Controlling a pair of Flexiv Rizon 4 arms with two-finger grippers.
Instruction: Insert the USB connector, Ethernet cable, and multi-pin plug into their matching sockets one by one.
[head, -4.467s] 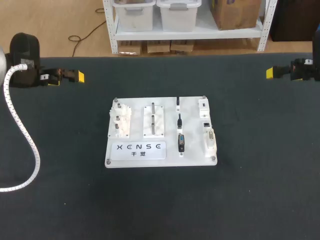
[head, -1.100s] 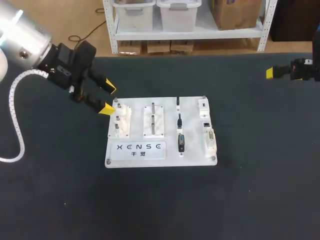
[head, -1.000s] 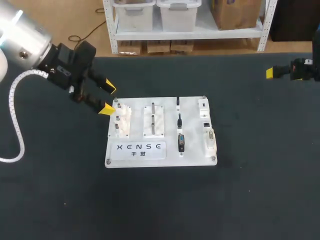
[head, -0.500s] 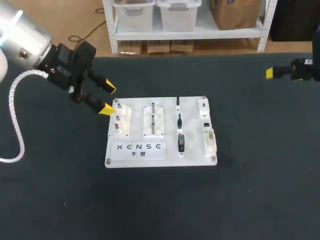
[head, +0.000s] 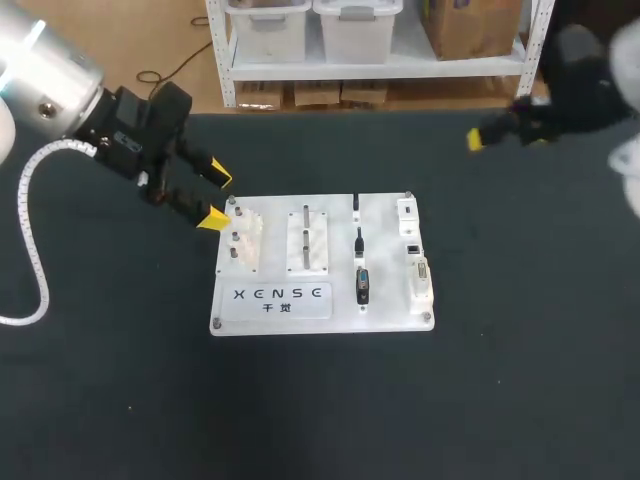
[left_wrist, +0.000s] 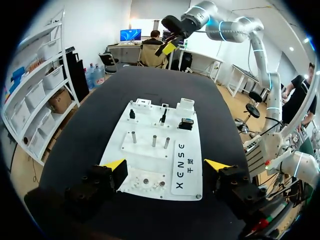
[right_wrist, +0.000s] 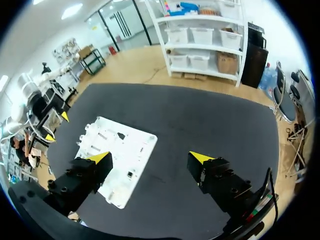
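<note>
Left pincer (head: 213, 197), fingers apart, hovers at the upper-left corner of the white board (head: 270, 312), mid-frame. Right pincer (head: 476, 139), fingers also apart, hangs upper right above the table (head: 520, 360). The black multi-pin plug (head: 362, 285) lies on the board's right half.

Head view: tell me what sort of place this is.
Probably a robot test lab: a white plug board lies on a black table, with the left gripper and right gripper open above it.
</note>
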